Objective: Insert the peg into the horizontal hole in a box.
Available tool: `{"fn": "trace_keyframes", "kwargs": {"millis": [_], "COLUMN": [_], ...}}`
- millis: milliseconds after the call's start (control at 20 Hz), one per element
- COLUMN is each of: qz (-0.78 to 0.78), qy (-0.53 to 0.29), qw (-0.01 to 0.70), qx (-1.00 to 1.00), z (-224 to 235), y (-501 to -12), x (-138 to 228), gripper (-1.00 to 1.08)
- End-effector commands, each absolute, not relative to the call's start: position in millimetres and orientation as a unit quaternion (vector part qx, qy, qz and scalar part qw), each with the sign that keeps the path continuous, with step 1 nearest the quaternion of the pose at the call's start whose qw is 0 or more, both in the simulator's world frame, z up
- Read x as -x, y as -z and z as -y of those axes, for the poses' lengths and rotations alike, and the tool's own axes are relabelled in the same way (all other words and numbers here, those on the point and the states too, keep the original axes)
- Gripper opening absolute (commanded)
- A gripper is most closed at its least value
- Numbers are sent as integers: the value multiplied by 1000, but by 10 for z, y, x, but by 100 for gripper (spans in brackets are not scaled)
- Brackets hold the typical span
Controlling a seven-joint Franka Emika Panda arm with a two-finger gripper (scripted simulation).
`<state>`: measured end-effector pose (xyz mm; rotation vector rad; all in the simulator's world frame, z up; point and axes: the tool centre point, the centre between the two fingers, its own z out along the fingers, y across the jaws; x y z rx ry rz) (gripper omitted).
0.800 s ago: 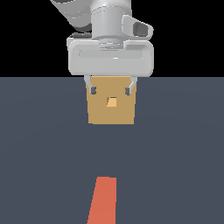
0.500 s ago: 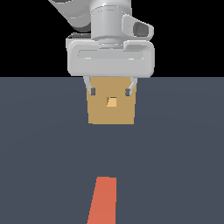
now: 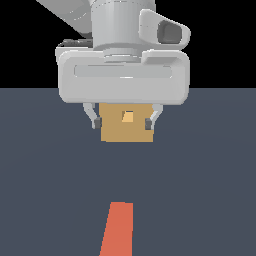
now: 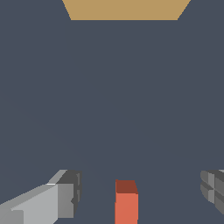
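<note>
The gripper (image 3: 123,121) hangs wide open and empty in front of the box (image 3: 127,130), while the peg (image 3: 116,229) lies flat on the near floor, its length running toward the box.

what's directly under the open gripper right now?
The wrist view shows the orange-red end of the peg lying on the dark floor between the spread fingers. The rest of the peg runs out of frame.
</note>
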<state>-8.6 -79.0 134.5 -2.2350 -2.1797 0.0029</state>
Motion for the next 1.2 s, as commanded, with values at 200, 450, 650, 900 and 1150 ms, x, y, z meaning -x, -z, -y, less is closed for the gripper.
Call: {"fn": "trace_keyframes", "kwargs": {"millis": [200, 450, 650, 900, 1150], "qz": [693, 690, 688, 686, 685], "qy": [-1, -1, -1, 0, 0], "qw": [6, 3, 1, 0, 0], "qx": [721, 724, 726, 728, 728], "z": [1615, 2236, 2616, 2902, 2989], "y": [-1086, -893, -776, -691, -666], "x": [143, 175, 187, 190, 182], "gripper": [100, 100, 100, 100, 100]}}
